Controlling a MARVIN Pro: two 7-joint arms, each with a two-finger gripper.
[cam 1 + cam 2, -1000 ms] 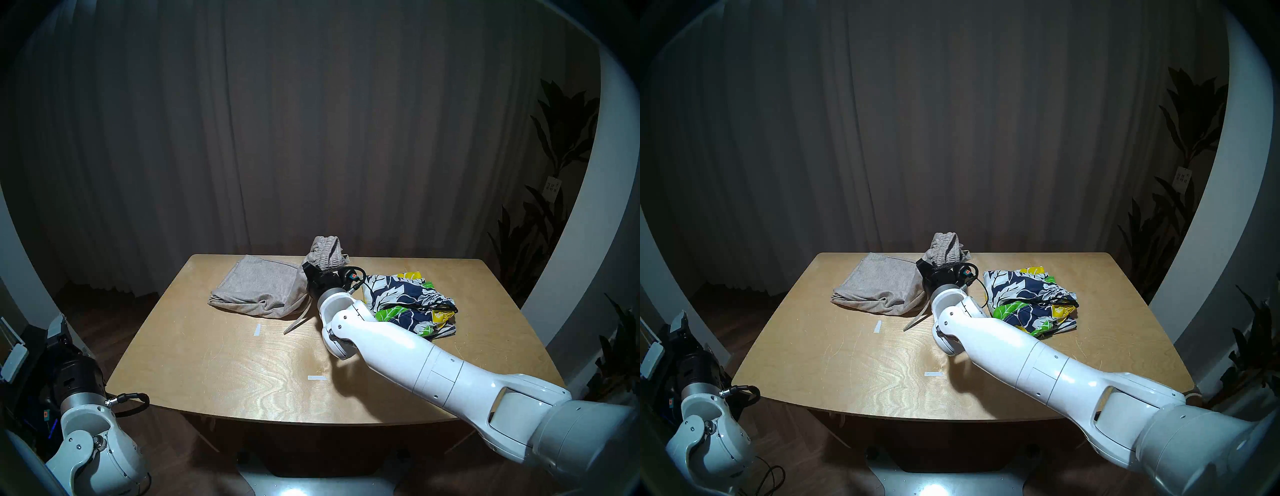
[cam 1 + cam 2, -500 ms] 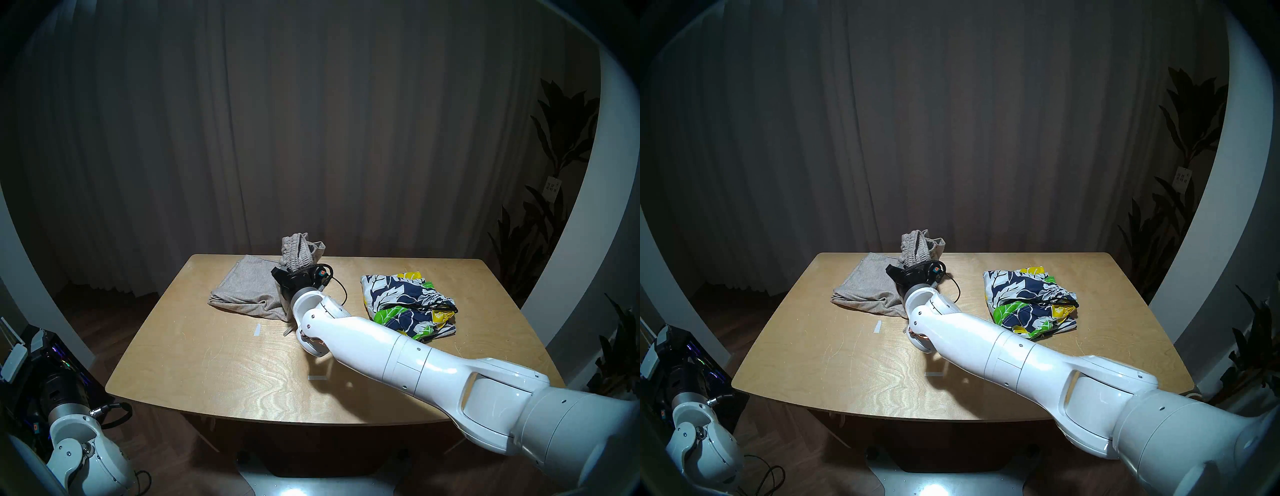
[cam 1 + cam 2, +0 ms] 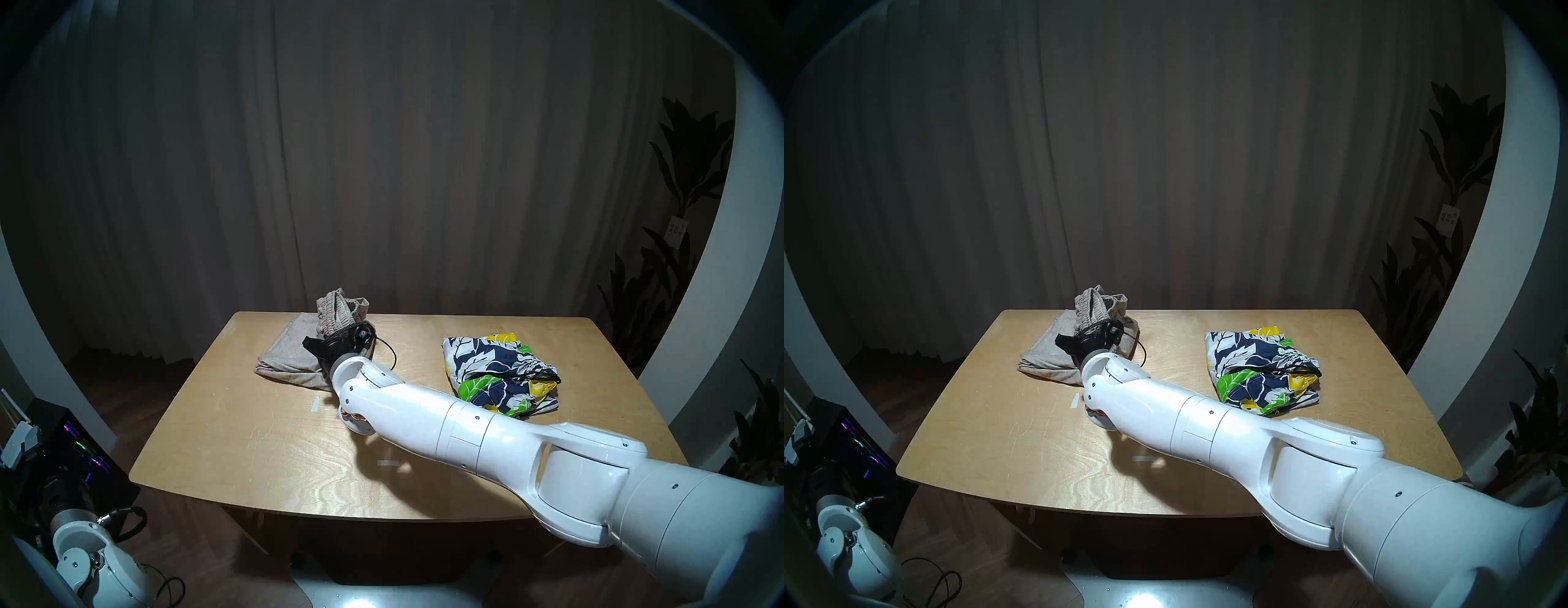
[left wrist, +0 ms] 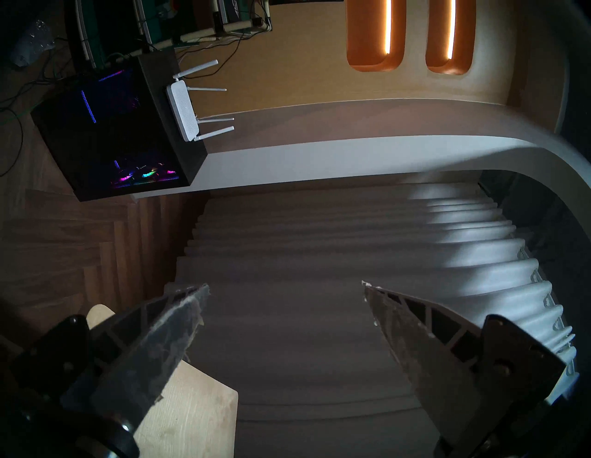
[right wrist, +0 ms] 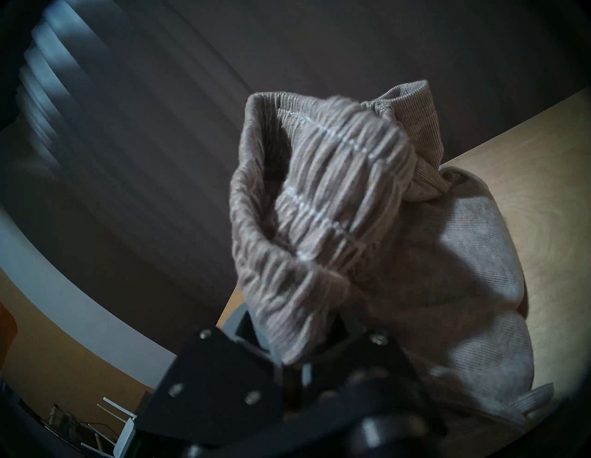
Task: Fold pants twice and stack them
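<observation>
**Op:** Status?

**Me:** Over the bench's (image 3: 237, 424) far-left corner, my right claw (image 5: 299, 348) is clamped shut on the gathered waistband of the grey-beige knit pants (image 3: 292, 352), held up above the part lying flat. Looks like the second fold in hand.

**Op:** Left side?

**Me:** Left claw (image 4: 284, 294) is wide open, holding nothing, off the bench's left edge.

**Op:** Floral shorts?

**Me:** Floral shorts (image 3: 500, 369) sit crumpled on the right, well apart, untouched.

**Op:** Next?

**Me:** Lay the waistband down onto the flat half with edges lined up, then let go. Drawstring may trail out.
</observation>
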